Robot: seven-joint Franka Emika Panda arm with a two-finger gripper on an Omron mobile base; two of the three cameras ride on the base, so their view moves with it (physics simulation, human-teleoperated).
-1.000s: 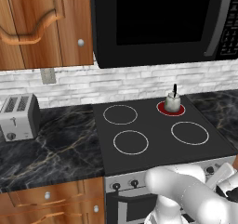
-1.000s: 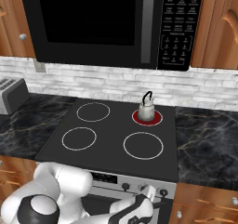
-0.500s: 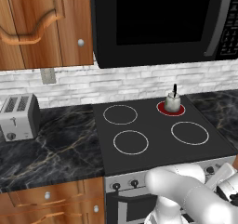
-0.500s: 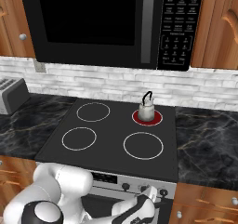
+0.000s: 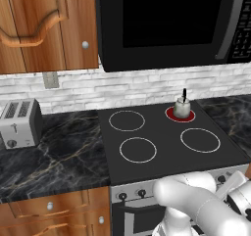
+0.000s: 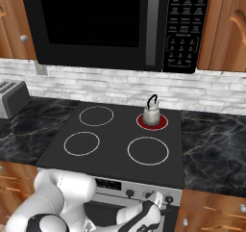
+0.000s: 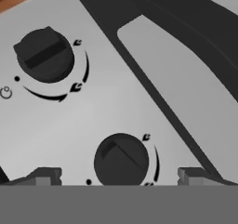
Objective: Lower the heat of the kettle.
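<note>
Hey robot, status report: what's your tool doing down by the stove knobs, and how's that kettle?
Tool open, fingertips either side of a stove knob, not yet gripping. Kettle upright on the glowing red back burner. Nothing in the way.

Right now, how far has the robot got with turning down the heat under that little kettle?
Done: the arm has reached down to the stove's front panel, where the open gripper straddles a dark knob without touching it. In hand: lining up on that knob. Left: closing on the knob and turning it; the burner under the kettle glows red, so the heat seems unchanged.
</note>
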